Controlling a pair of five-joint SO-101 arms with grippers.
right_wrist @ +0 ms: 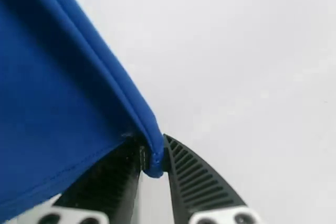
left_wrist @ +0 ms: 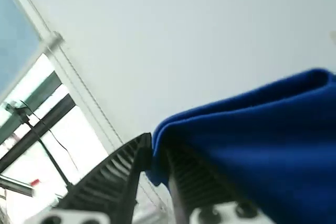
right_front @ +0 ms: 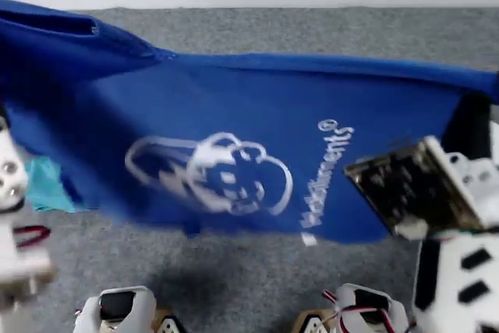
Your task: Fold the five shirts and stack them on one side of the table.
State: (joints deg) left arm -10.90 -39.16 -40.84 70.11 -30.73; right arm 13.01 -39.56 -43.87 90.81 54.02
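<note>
The blue shirt hangs stretched across the middle of the high view, lifted off the grey table, with its white print facing the camera. The left gripper is closed on a bunched fold of the cloth. The right gripper pinches only the very edge of a hem. That thin bite looks like the weak point: extra pull between the arms could slip the hem free, and the shirt would drop on one side and land crumpled. At the left edge of the high view a teal cloth lies just beside the shirt's lower edge. Lowering the shirt there could trap the cloth inside a fold.
</note>
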